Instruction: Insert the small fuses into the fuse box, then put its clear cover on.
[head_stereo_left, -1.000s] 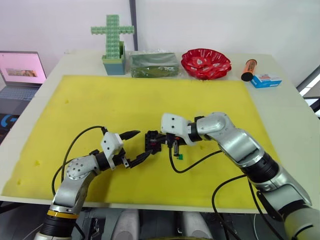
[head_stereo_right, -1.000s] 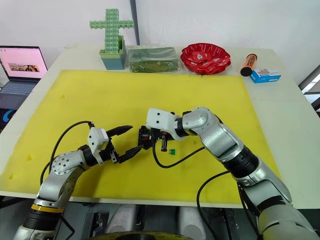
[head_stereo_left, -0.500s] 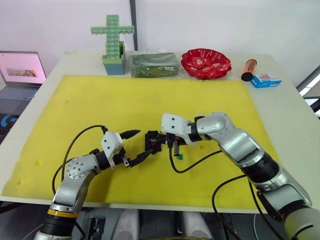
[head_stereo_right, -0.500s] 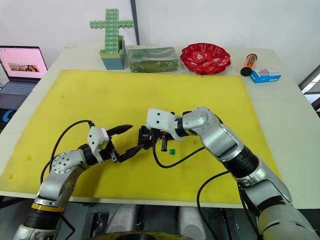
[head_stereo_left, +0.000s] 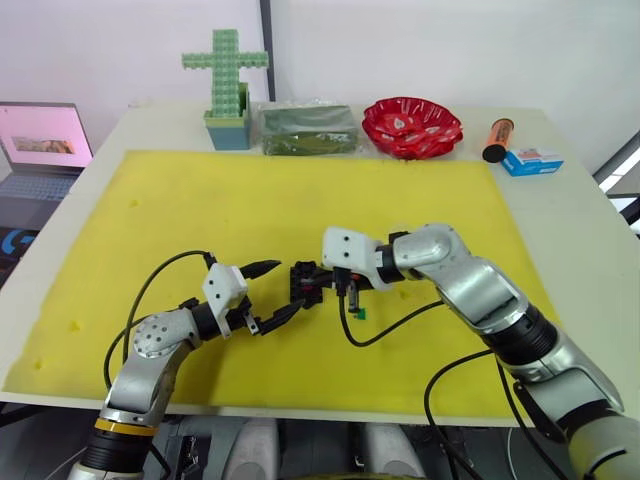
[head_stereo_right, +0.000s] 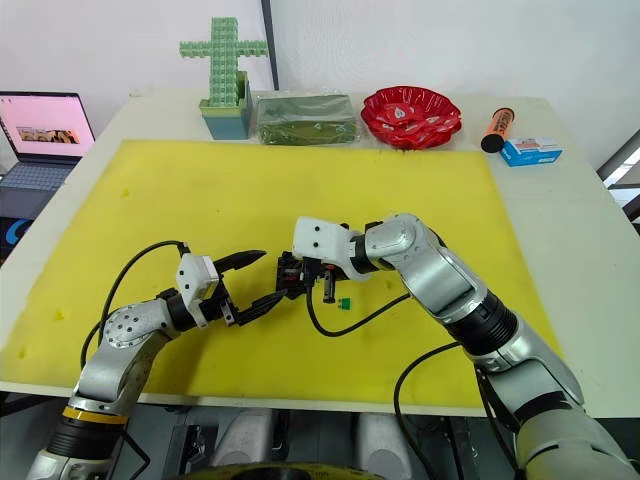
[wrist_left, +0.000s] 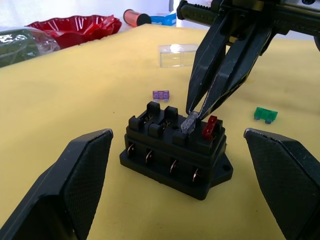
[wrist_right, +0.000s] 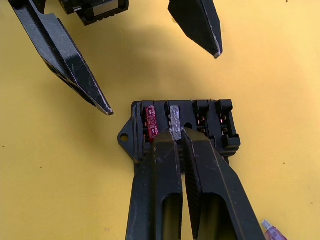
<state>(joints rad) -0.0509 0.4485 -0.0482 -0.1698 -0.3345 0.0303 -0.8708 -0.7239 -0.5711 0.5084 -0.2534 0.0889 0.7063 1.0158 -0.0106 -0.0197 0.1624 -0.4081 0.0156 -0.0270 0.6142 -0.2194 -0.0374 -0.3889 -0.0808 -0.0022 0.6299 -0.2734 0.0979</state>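
The black fuse box (wrist_left: 172, 152) lies on the yellow mat near its front middle. A red fuse (wrist_right: 150, 123) stands in an end slot. Beside it is a grey-white fuse (wrist_left: 189, 122), tilted in the second slot, with my right gripper (wrist_right: 177, 133) shut on it from above. My left gripper (head_stereo_left: 275, 292) is open, one finger on each side of the box's left end, not touching it. A purple fuse (wrist_left: 161, 94) and a green fuse (wrist_left: 265, 114) lie loose on the mat to the right of the box. The clear cover (wrist_left: 177, 48) lies farther back.
The yellow foam mat (head_stereo_left: 300, 200) covers most of the table. Along the back edge stand a green cross-shaped block (head_stereo_left: 226, 85), a green packet (head_stereo_left: 308, 128), a red bowl (head_stereo_left: 412, 126), an orange tube (head_stereo_left: 497, 138) and a blue-and-white carton (head_stereo_left: 531, 160). A laptop (head_stereo_left: 40, 145) sits off the left side.
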